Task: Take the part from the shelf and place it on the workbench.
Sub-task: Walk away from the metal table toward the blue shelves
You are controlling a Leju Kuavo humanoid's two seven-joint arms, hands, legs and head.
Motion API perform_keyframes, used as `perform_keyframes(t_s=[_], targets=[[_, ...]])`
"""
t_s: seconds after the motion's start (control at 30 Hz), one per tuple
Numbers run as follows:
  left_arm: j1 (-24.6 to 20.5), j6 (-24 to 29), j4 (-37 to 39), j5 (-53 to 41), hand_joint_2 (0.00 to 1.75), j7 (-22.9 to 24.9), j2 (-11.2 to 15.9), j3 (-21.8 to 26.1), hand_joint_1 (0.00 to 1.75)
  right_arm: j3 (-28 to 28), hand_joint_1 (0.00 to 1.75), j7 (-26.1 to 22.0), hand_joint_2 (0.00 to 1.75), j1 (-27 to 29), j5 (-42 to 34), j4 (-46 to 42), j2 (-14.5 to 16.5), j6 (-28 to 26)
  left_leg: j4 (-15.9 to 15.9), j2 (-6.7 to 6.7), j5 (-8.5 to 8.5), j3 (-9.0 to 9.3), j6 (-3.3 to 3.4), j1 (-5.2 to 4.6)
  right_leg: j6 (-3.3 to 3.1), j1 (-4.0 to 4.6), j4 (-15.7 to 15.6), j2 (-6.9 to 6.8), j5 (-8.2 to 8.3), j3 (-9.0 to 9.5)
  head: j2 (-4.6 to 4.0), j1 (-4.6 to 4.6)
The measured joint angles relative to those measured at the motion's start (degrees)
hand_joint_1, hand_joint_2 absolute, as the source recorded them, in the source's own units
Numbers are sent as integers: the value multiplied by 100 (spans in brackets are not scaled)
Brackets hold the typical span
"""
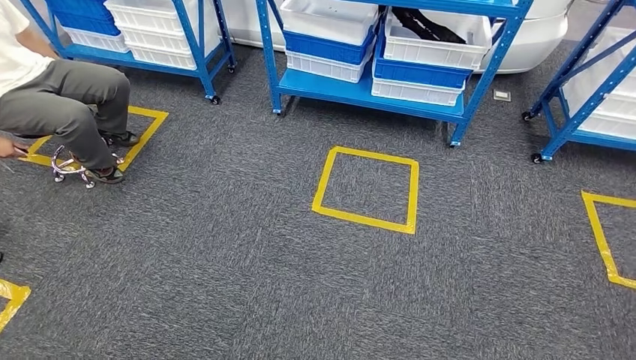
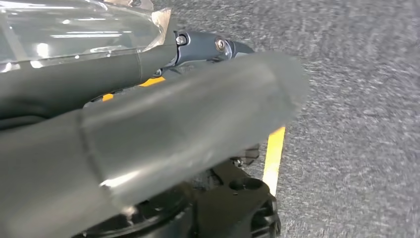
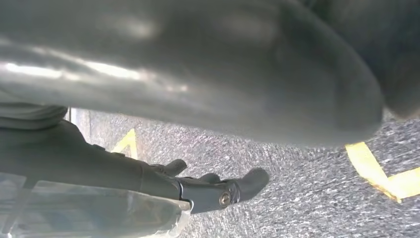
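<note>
Three shelves stand along the far side of the floor (image 1: 225,285): left shelf (image 1: 191,45), middle shelf (image 1: 360,86), right shelf (image 1: 592,105), each holding bins (image 1: 420,45). A tape square (image 1: 367,187) lies before the middle shelf. A person (image 1: 60,105) sits at the left edge.

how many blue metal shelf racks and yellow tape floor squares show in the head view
blue metal shelf racks: 3
yellow tape floor squares: 4, two cut off by the frame edge
total: 7
</note>
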Motion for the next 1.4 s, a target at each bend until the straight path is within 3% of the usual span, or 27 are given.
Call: perform_keyframes(t_s=[0.07,0.1,0.17,0.23,0.27,0.33,0.4,0.47,0.53,0.6,0.7,0.73,0.77,0.83,0.9,0.93,1.03,1.1,1.13,1.2,1.23,1.27,1.3,1.37,1.4], targets=[[8,-1,0,1,0,-3,-9,1,0,12,0,-1,0,-5,0,-4,-8,-1,-84,3,100,118,54,25,35,23,152,-6,-94,-7,0,4],[3,0,0,1,0,-5,-12,1,0,16,0,-2,0,-7,0,-7,-13,0,-121,9,120,178,79,37,25,30,387,-8,-200,-106,0,9],[-10,2,-1,1,0,-7,-10,1,0,19,0,-11,0,-6,-3,-7,-22,-1,-145,17,100,229,120,33,-16,24,1076,-7,-457,-494,0,12],[-9,3,-1,1,0,-8,-12,1,0,20,0,-22,0,-9,-7,-7,-32,-1,-142,6,45,282,142,12,6,24,1531,-7,-521,-839,0,8],[-6,3,0,1,0,-9,-15,1,0,20,0,-26,0,-12,-8,-7,-37,-1,-141,-5,11,321,147,1,44,24,1482,-7,-417,-879,0,9],[-1,4,1,1,0,-9,-27,1,0,20,0,-22,0,-12,-8,-7,-50,-1,-141,-39,-61,407,139,-16,116,26,809,-7,5,-670,0,10],[-5,4,1,1,0,-9,-37,1,0,20,0,-17,0,-3,-7,-7,-65,-1,-133,-70,-146,457,99,-49,87,46,194,-5,312,-434,0,11],[-9,2,1,14,0,-8,-38,2,0,20,0,-13,0,0,-6,-7,-71,1,-131,-80,-202,468,48,-60,-5,72,69,0,355,-365,0,6],[-14,-6,-1,33,0,-7,-36,5,0,22,0,-9,0,-2,-4,-7,-64,2,-117,-74,-242,477,-7,-40,-79,36,37,7,361,-325,0,7],[-18,-14,-2,45,0,-12,-33,11,0,25,0,-7,0,-6,-2,-8,-57,4,151,-53,-411,371,-92,-16,-142,-18,-1,9,354,-276,0,-13],[-11,-27,-2,54,0,-27,-37,26,0,28,0,-7,0,-10,-2,-9,-55,4,1216,-10,-844,-236,-222,67,-206,-30,-8,2,309,-229,0,-34],[-6,-32,-2,59,0,-34,-37,32,0,28,0,-7,0,-8,-2,-9,-55,3,1441,2,-861,-408,-250,95,-210,-32,-8,3,292,-213,0,-33],[-3,-37,-2,66,0,-40,-36,37,0,29,0,-7,0,-5,-2,-9,-55,3,1453,11,-760,-477,-268,118,-207,-37,-7,6,272,-189,0,-35],[-3,-42,-2,78,0,-49,-31,43,0,30,0,-7,0,1,-1,-8,-51,3,857,24,-288,-280,-274,150,-171,-49,-9,14,219,-114,0,-35],[-10,-45,-2,80,0,-53,-28,48,0,33,0,-8,0,-4,0,-7,-46,3,166,29,22,20,-233,137,-106,-35,-14,16,153,-67,0,-38],[-13,-46,-2,80,0,-54,-28,50,0,36,0,-8,0,-8,0,-8,-45,3,-2,28,52,99,-197,117,-69,-24,-23,15,124,-60,0,-38],[-9,-47,-2,84,0,-55,-31,58,0,54,0,-9,0,-19,0,-10,-48,3,-105,15,24,186,-54,71,45,-12,-60,3,80,-15,0,-34],[-8,-47,-3,88,0,-57,-33,62,0,69,0,-9,0,-24,-1,-11,-52,3,-194,14,54,289,41,81,69,-10,171,-6,-36,-87,0,-28],[-9,-48,-3,90,0,-58,-34,64,0,74,0,-9,0,-23,-1,-12,-55,3,-224,19,59,335,79,88,52,-11,463,-7,-159,-227,0,-24],[-11,-58,-3,92,0,-59,-33,66,0,82,0,-21,0,-19,-4,-12,-57,3,-234,21,22,379,129,72,20,-9,1240,-4,-437,-682,0,-23],[-10,-68,-3,93,0,-59,-33,66,0,89,0,-28,0,-22,-5,-12,-60,3,-233,18,-7,406,138,64,35,-6,1494,-4,-481,-855,0,-25],[-7,-77,-2,93,0,-60,-36,65,0,97,0,-35,0,-26,-7,-12,-63,3,-233,10,-40,443,140,58,69,-2,1560,-4,-433,-936,0,-25],[-5,-86,-2,93,0,-60,-39,65,0,106,0,-37,0,-31,-7,-12,-68,3,-233,-2,-75,490,134,53,115,1,1390,-4,-288,-895,0,-24],[-3,-105,-2,93,0,-61,-45,66,0,121,0,-35,0,-27,-4,-11,-81,3,-231,-24,-161,589,99,42,175,4,621,-7,132,-597,0,-21],[-4,-112,-2,93,0,-61,-45,66,0,127,0,-33,0,-22,-3,-11,-85,4,-227,-35,-220,628,72,27,158,14,288,-7,278,-459,0,-20]])
